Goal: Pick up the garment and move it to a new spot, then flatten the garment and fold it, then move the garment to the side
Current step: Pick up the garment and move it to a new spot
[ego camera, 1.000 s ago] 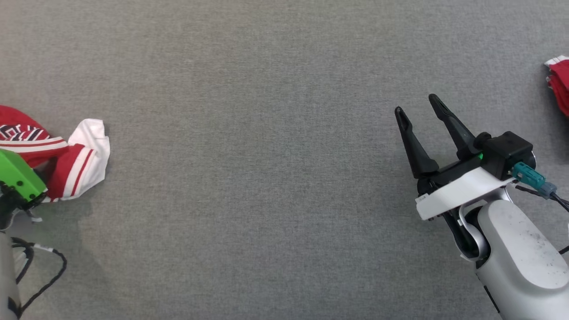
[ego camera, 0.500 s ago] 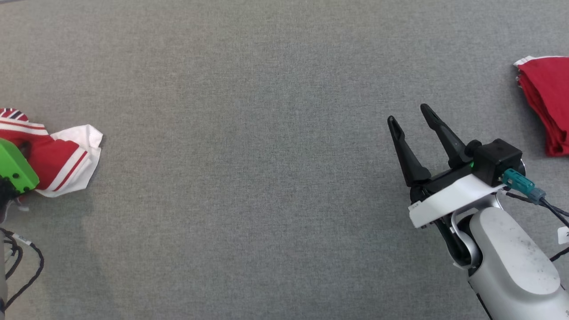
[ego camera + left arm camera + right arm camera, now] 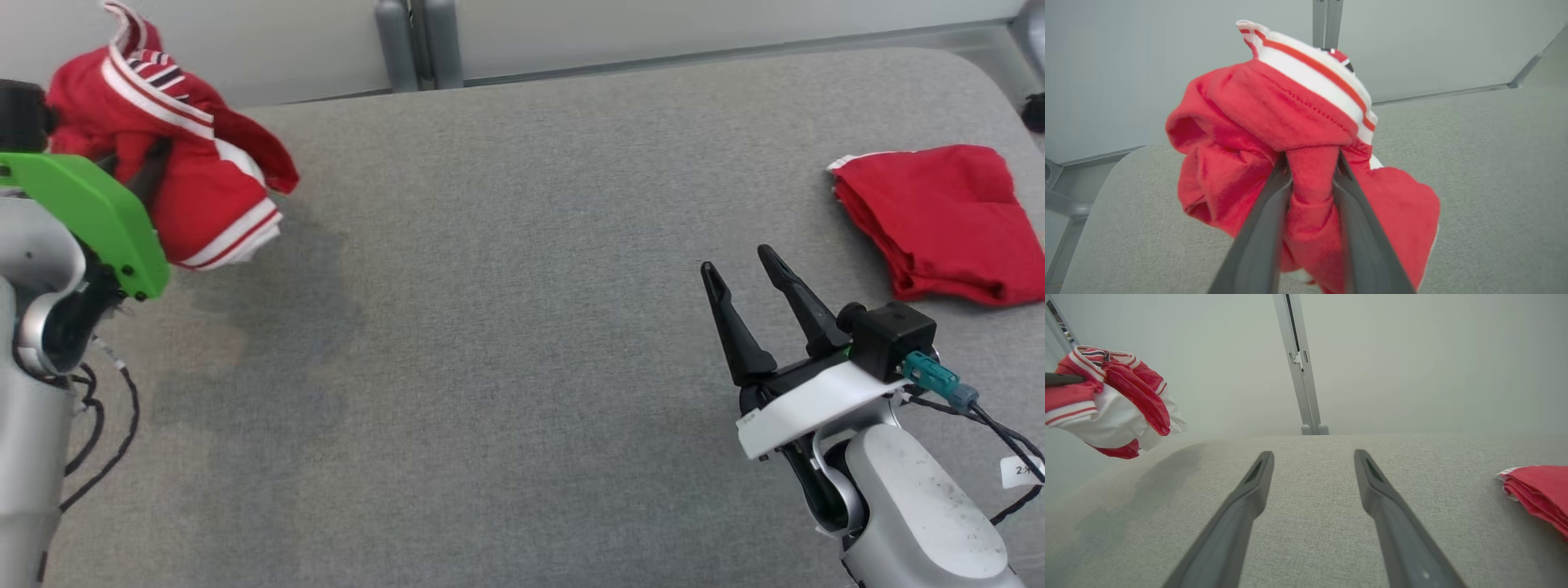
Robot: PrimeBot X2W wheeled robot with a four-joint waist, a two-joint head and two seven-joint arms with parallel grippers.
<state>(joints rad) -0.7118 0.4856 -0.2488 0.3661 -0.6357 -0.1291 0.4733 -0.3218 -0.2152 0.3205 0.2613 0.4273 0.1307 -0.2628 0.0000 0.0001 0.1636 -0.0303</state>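
Observation:
The garment [image 3: 192, 175] is a bunched red cloth with white and red striped trim, hanging above the grey table at the far left. My left gripper [image 3: 1312, 157] is shut on a fold of the garment [image 3: 1274, 122], its two fingers pinching the red cloth. From the right wrist view the garment [image 3: 1110, 402] hangs at the upper left, clear of the table top. My right gripper [image 3: 741, 265] stands open over the table at the lower right, with nothing between its fingers [image 3: 1257, 477].
A folded red cloth [image 3: 939, 216] lies at the table's right side, also seen as the folded red cloth [image 3: 1537, 492] at the right. The grey fabric table [image 3: 506, 327] ends at a pale wall with a metal post [image 3: 412, 41] behind.
The left gripper has lifted the garment off the table, and it now hangs in the air. The head camera has tilted up, so the wall and the folded cloth show more fully.

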